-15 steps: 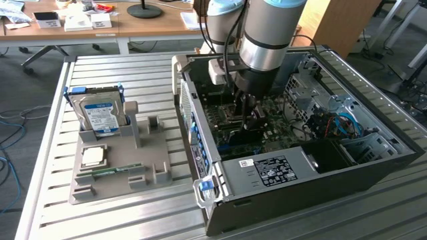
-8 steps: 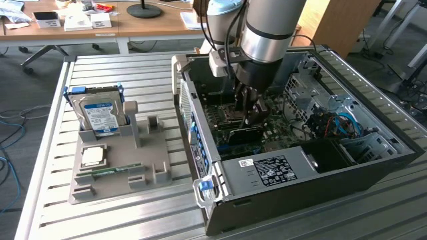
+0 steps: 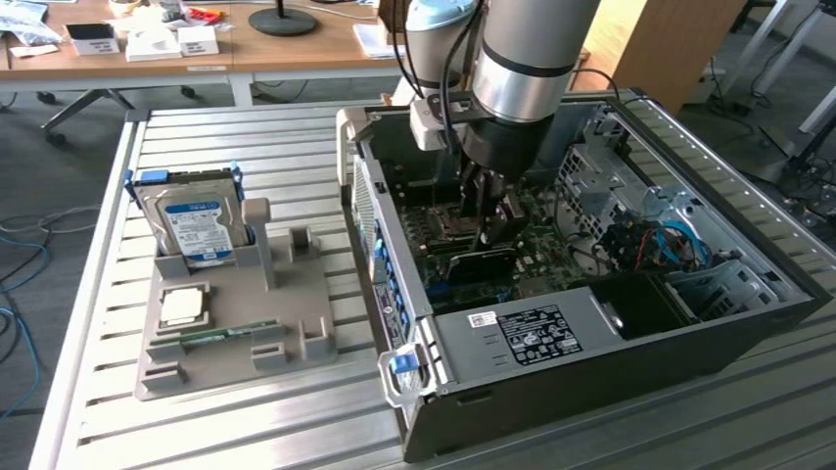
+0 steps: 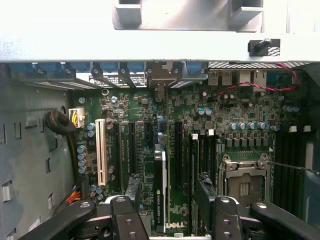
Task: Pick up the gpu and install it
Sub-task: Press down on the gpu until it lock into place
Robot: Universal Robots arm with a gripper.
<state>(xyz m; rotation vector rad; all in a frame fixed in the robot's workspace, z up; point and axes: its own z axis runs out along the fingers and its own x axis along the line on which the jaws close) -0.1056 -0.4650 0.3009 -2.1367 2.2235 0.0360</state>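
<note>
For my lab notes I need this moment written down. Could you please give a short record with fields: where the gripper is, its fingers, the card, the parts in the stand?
gripper position: gripper inside the open black computer case, above the green motherboard
fingers: open, one on each side of the card
gpu: thin dark expansion card, edge-on in a motherboard slot
grey parts stand: holds silver hard drive with blue-white label, square silver processor chip

Gpu (image 4: 159,192) seemingly standing in motherboard (image 4: 235,112) slot, between pincer (image 4: 170,205) fingers, inside case (image 3: 731,323)
</note>
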